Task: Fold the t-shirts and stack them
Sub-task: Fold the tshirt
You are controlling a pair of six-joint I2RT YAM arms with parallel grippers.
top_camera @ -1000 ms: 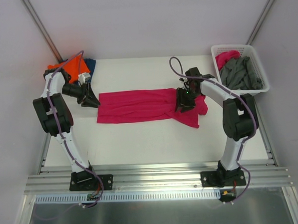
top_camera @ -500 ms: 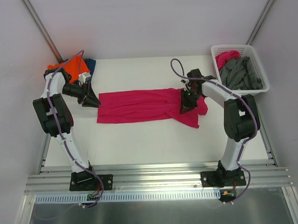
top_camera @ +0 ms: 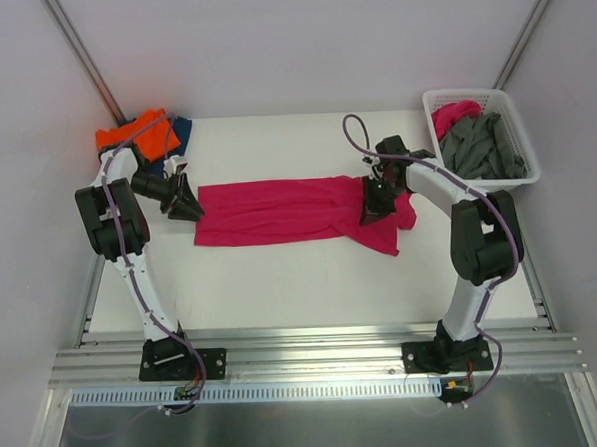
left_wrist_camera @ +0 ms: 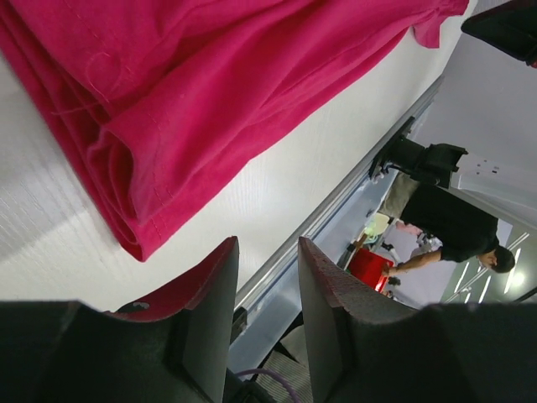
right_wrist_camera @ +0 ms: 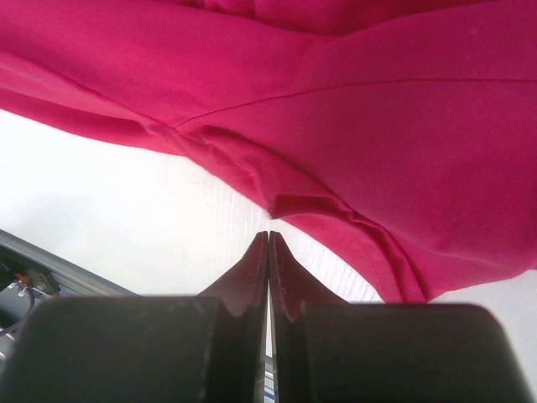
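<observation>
A large magenta-pink t-shirt [top_camera: 278, 210] lies across the middle of the table, folded into a long strip. My left gripper [top_camera: 187, 201] is at the strip's left end, open and empty. In the left wrist view [left_wrist_camera: 267, 252] its fingers stand apart, just short of the folded edge of the shirt [left_wrist_camera: 210, 84]. My right gripper [top_camera: 373, 202] is over the shirt's right end, shut. In the right wrist view its tips [right_wrist_camera: 268, 237] meet just short of the shirt's hem [right_wrist_camera: 336, 101], with no cloth between them. An orange shirt [top_camera: 134, 137] and a dark blue shirt [top_camera: 181, 126] lie at the back left corner.
A white lattice basket [top_camera: 519, 137] stands at the back right. It holds grey shirts [top_camera: 480, 144] and a pink one [top_camera: 455, 113]. Metal rails [top_camera: 316, 358] run along the table's near edge by the arm bases.
The left arm has swung its upper links back and uncovered more of the orange shirt. Its gripper has shifted slightly towards the pink shirt. The right gripper has barely moved.
</observation>
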